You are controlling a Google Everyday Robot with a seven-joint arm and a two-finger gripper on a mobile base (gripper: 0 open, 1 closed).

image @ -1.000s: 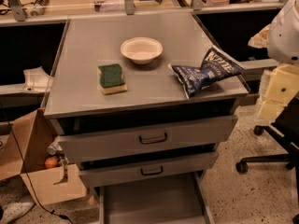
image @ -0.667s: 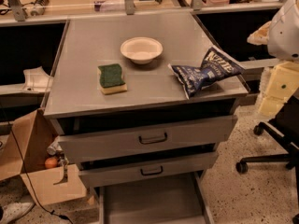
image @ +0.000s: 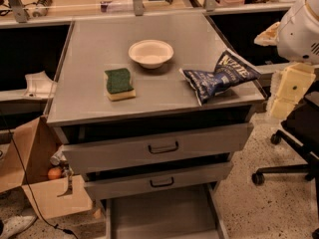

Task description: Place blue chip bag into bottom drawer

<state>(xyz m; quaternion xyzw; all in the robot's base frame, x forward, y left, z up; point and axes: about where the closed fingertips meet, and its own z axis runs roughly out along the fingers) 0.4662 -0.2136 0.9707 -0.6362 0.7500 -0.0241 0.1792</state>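
The blue chip bag (image: 219, 76) lies crumpled on the grey cabinet top (image: 99, 49), at its right front corner, with its white lettering facing up. The bottom drawer (image: 162, 213) is pulled out below the two higher drawers, and its flat grey floor is bare. My arm's white body (image: 301, 26) is at the right edge of the camera view. My gripper (image: 286, 96), cream-coloured, hangs beside the cabinet's right side, just right of the bag and higher, apart from it. It holds nothing that I can see.
A white bowl (image: 151, 53) and a green-and-yellow sponge (image: 119, 83) sit on the top, left of the bag. The two higher drawers (image: 159, 148) stand slightly open. A cardboard box (image: 35, 178) is on the floor at left, and an office chair base (image: 289, 171) at right.
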